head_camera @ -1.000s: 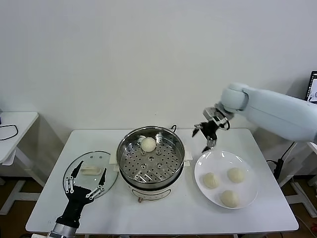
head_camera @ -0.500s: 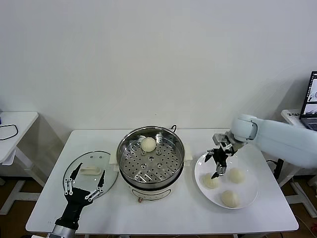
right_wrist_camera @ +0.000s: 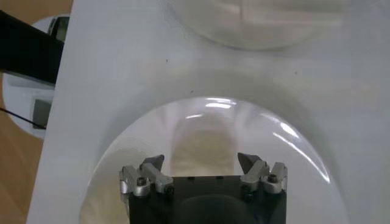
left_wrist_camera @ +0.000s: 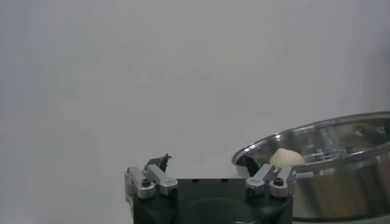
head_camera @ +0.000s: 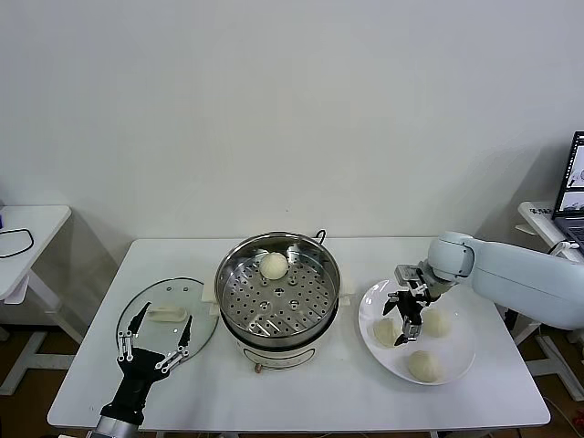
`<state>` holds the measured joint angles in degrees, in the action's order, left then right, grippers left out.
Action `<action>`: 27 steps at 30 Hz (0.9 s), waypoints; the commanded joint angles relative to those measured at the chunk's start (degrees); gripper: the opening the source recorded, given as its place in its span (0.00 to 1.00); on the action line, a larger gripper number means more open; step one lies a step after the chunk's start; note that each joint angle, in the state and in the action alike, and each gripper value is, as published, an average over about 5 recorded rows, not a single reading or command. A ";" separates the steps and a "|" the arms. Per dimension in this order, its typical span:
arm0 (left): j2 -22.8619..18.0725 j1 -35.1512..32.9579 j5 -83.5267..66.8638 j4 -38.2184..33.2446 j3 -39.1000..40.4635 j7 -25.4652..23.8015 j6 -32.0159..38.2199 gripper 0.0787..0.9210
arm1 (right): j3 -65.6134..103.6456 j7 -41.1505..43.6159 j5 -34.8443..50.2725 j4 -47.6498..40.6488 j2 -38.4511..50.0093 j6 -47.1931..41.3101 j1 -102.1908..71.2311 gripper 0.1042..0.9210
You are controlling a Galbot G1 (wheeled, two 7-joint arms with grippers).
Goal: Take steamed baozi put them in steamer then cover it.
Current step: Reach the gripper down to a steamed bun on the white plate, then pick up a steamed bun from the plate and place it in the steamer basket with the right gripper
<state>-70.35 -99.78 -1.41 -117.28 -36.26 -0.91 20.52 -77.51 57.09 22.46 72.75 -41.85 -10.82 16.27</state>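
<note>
The steel steamer [head_camera: 276, 292] stands mid-table with one baozi [head_camera: 273, 265] at the back of its perforated floor. Three more baozi lie on a white plate [head_camera: 461, 342]: left [head_camera: 385, 332], right [head_camera: 437, 322] and front [head_camera: 422, 364]. My right gripper [head_camera: 408, 317] is open and low over the left one. In the right wrist view that baozi [right_wrist_camera: 201, 146] sits between the spread fingertips [right_wrist_camera: 152, 163]. The glass cover [head_camera: 166, 319] lies flat to the left of the steamer. My left gripper [head_camera: 155, 339] is open above its front edge. The left wrist view shows the steamer [left_wrist_camera: 329, 164] and its baozi [left_wrist_camera: 286, 158].
The plate sits on the table's right half, close to the steamer's side handle [head_camera: 348, 287]. A laptop [head_camera: 575, 173] stands off the table at far right. A small white side table [head_camera: 27, 228] is at far left.
My right gripper has moved from beside the steamer's back right down to the plate and now straddles the left baozi there. The left arm has hardly moved.
</note>
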 commanded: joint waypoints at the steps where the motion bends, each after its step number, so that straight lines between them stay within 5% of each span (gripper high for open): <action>1: 0.03 -0.16 -0.04 0.03 -0.45 0.06 0.11 0.88 | 1.62 -0.72 -0.92 -0.27 0.30 -0.46 -2.39 0.88; 15: 0.00 -0.12 -0.29 -0.98 -1.01 0.22 0.19 0.88 | 0.81 -3.01 -0.05 0.85 0.64 -0.34 -0.61 0.68; 27: 0.63 0.42 -0.30 -1.49 -0.51 0.21 0.19 0.88 | -8.81 11.12 4.94 2.83 -3.97 -0.44 27.10 0.64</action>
<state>-70.07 -99.52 -1.68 -118.72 -36.94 -0.69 20.65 -79.88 60.40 23.64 74.88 -42.39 -11.19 25.19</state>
